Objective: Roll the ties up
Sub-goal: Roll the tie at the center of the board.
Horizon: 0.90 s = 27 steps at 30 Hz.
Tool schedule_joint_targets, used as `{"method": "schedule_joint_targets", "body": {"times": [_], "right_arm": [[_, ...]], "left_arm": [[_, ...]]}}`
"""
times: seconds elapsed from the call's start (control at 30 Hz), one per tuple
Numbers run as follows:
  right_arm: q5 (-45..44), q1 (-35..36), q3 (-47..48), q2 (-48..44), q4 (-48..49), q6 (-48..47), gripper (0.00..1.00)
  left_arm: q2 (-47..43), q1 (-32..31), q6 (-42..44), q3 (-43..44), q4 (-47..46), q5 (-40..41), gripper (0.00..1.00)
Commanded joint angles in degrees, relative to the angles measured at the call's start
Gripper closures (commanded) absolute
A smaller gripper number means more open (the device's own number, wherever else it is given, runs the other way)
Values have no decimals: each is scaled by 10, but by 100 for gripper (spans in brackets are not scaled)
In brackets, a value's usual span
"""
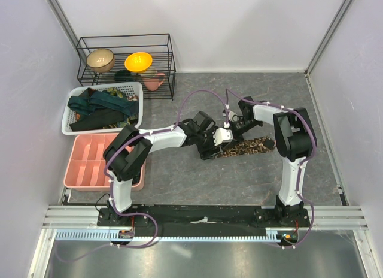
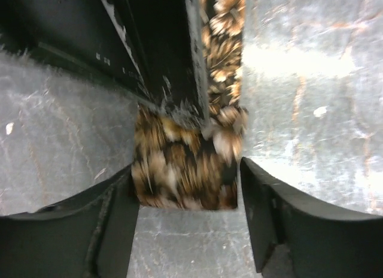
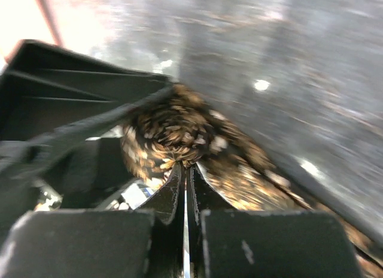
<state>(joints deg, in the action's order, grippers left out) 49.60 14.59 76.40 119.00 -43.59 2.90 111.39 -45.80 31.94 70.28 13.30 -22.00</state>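
A brown-and-tan speckled tie [image 1: 250,147] lies on the grey table, its left end wound into a coil [image 2: 182,167]. My right gripper [image 3: 186,169] is shut with its fingertips pinched into the centre of the coil [image 3: 170,131]. My left gripper [image 2: 188,209] is open, its two fingers [image 2: 114,218] standing on either side of the coil, close to it. The flat part of the tie [image 2: 224,44] runs away from the coil. Both grippers meet over the coil in the top view [image 1: 218,140]. Dark teal and black ties [image 1: 99,107] lie in a heap in the basket.
A white mesh basket [image 1: 67,123] stands at the left. A pink compartment tray [image 1: 90,161] sits in front of it, beside the left arm. A black wire rack [image 1: 128,59] with bowls stands at the back left. White walls close in the table.
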Motion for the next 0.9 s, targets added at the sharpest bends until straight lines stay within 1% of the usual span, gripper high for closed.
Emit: {"method": "schedule_joint_targets", "body": {"times": [0.0, 0.07, 0.27, 0.43, 0.53, 0.6, 0.63, 0.7, 0.73, 0.8, 0.83, 0.87], "right_arm": [[-121, -10, -13, 13, 7, -25, 100], [-131, -10, -14, 12, 10, -25, 100], [-147, -9, -15, 17, 20, -25, 100], [-145, -8, -23, 16, 26, -25, 100], [-142, -9, -19, 16, 31, -25, 100], [-141, -7, -9, 18, 33, -25, 100], [-139, -6, -3, 25, 33, -25, 100], [-128, -3, 18, 32, 33, -25, 100], [-122, 0, 27, 37, 33, -25, 100], [-101, -1, 49, 40, 21, -25, 94], [-93, -4, 54, 34, 3, -25, 86], [-85, -9, 54, 26, -4, -43, 82]], "left_arm": [[-6, 9, -45, -8, -47, -60, 25], [-7, 14, -50, -15, -78, -84, 25], [8, 17, -80, -15, -146, -106, 25], [37, 15, -100, 6, -158, -117, 27], [47, 13, -92, 8, -150, -111, 34], [45, 12, -66, 8, -118, -106, 43], [42, 9, -57, 7, -107, -98, 51], [29, 7, -31, 1, -76, -77, 59], [23, 6, -24, 1, -64, -65, 66], [18, 5, -7, 12, -14, -36, 69], [18, 5, 0, 16, 4, -26, 71], [18, 4, 9, 20, 18, -18, 71]]}}
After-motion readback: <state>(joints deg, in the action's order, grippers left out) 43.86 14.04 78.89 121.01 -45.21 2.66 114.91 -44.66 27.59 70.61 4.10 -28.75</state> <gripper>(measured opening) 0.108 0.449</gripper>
